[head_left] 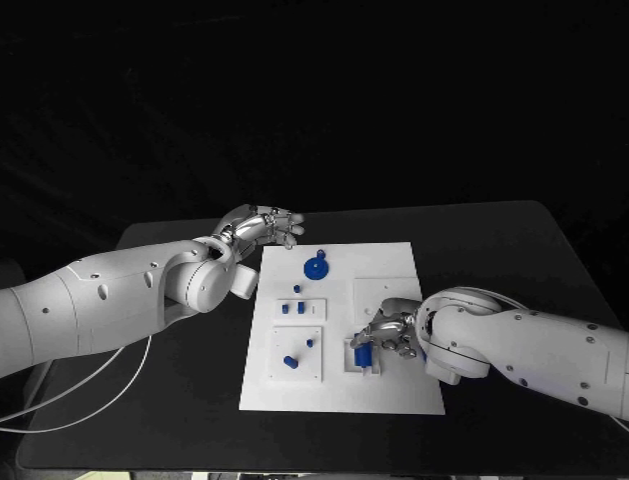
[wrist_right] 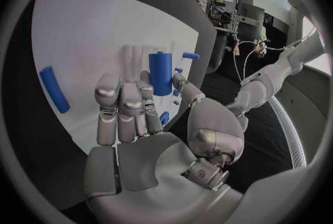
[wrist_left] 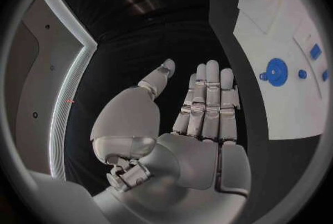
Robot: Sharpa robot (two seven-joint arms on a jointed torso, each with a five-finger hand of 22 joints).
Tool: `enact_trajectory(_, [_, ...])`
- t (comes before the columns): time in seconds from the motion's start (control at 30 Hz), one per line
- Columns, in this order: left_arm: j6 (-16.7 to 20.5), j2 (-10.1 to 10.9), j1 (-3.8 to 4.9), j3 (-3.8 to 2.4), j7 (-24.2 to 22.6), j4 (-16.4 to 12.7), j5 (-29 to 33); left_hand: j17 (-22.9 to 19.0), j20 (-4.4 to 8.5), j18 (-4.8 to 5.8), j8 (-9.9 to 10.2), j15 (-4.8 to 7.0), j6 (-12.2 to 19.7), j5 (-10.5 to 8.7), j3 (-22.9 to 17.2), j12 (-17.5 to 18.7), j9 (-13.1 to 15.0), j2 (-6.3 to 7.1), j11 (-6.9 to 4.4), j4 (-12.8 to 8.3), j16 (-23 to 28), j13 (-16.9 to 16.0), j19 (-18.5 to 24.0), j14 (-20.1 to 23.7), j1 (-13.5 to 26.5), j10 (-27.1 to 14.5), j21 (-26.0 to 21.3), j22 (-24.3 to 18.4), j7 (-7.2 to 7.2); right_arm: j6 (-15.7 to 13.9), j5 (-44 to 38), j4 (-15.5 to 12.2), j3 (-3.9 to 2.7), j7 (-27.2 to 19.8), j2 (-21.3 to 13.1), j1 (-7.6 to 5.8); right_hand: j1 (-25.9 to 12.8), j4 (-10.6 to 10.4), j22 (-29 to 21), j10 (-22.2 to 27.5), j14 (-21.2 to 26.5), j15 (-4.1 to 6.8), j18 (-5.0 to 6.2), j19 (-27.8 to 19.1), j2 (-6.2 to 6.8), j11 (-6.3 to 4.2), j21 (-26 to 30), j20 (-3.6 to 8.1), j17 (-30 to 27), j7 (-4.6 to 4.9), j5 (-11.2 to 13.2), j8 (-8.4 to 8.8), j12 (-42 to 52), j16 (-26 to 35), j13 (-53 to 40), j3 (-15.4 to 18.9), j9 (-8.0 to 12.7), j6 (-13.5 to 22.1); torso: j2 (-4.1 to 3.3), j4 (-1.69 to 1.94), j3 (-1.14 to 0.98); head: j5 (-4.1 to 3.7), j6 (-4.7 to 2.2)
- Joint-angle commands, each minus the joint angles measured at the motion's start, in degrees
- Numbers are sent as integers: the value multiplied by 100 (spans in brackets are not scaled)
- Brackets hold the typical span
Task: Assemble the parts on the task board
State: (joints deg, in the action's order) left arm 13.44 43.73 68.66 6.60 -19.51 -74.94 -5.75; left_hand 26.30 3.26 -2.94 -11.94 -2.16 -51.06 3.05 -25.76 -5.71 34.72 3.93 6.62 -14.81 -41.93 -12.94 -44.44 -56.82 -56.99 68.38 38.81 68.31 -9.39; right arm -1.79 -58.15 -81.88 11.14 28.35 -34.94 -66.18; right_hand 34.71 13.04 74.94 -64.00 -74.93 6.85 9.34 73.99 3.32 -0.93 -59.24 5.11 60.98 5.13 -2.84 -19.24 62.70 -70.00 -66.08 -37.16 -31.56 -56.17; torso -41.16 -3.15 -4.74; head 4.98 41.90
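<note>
Hands at opposite edges of the task board

Task board (head_left: 386,270) lies flat on the black tabletop (head_left: 502,240), a white plate running from near to far in the middle, with dark bare surface showing past its far edge and along both long sides. The left hand (head_left: 261,226) hovers just off the board's far left corner, over the tabletop rather than over the plate. In the left wrist view its fingers (wrist_left: 211,96) stand straight and side by side, the thumb held apart, and nothing lies in the palm.

The right hand (head_left: 386,335) is over the board's near right part, coming in across the right edge. Its fingers (wrist_right: 121,99) curl down toward a blue cylinder (wrist_right: 160,73) that lies on its side on the board. Whether they actually grip it or only sit beside it cannot be told.

Other blue parts are spread over the board. A round disc (head_left: 316,267) sits toward the far left, close to the left hand but apart from it. Small pegs (head_left: 303,307) stand in a raised white block left of centre, and further pieces (head_left: 295,358) sit in another block nearer the left edge. A long blue bar (wrist_right: 54,88) lies flat on the plate, well apart from the cylinder.
</note>
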Motion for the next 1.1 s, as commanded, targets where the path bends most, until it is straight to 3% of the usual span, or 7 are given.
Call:
enact_trajectory(0.03, [-89, -12, 3, -4, -32, -18, 31, 7, -12, -48, -32, -39, 31, 4, -3, 35, -5, -14, -5, 26, 31, -9, -17, -11, 69, -26, -36, 8, 2, 154, -153, 36, 23, 3, 63, 32, -39, 4, 81, -18, -3, 26, 566, -44, -2, -11, -18, -10, 8, 20, 3, 36, -31, 39, -9, 47, 9, -67, -3, 3, -3, -1, 1])
enact_trajectory(0.77, [-90, -4, 4, -4, -21, -19, 31, 21, -12, -49, -33, -39, 34, 4, -3, 35, -7, -12, -5, 38, 42, -10, -16, -10, 81, -29, -44, 14, 2, 28, -152, 133, 39, -6, 157, 82, -109, -4, 74, -1, 5, 25, 566, -60, 27, -8, -9, -6, 8, 24, 4, 58, -51, 54, -18, 86, 19, -62, 0, -2, -1, 35, 19])
enact_trajectory(0.83, [-90, -4, 4, -4, -21, -19, 31, 22, -12, -49, -33, -39, 34, 4, -4, 35, -7, -12, -5, 39, 43, -10, -16, -10, 81, -29, -45, 15, 2, 20, -139, 134, 43, -12, 164, 84, -329, 27, 75, 17, 14, 20, 566, -76, -27, -1, -9, -5, 15, 26, -2, 77, -64, 61, -31, 328, 23, -47, 0, -3, -2, 41, 19])
enact_trajectory(0.93, [-88, -4, 4, -4, -19, -17, 31, 23, -12, -50, -34, -39, 34, 4, -4, 35, -8, -11, -5, 39, 44, -10, -16, -10, 82, -29, -45, 15, 2, 18, -135, 135, 47, -17, 171, 85, -491, 345, 77, 43, 32, 24, 566, -126, -175, -7, -1, 33, 30, 20, 6, 103, -84, 73, -58, 737, 22, -31, 0, -3, -2, 41, 19])
enact_trajectory(1.1, [-91, -5, 4, -4, -17, -18, 31, 26, -12, -50, -34, -39, 35, 4, -4, 35, -8, -9, -5, 40, 46, -10, -16, -10, 83, -30, -47, 17, 2, -31, -234, 118, 56, -31, 170, 86, -479, 372, 75, 77, 48, 28, 566, -169, -93, -5, 14, 72, 39, 29, 2, 140, -113, 93, -74, 1001, 27, 7, -2, -4, -2, 50, 29])
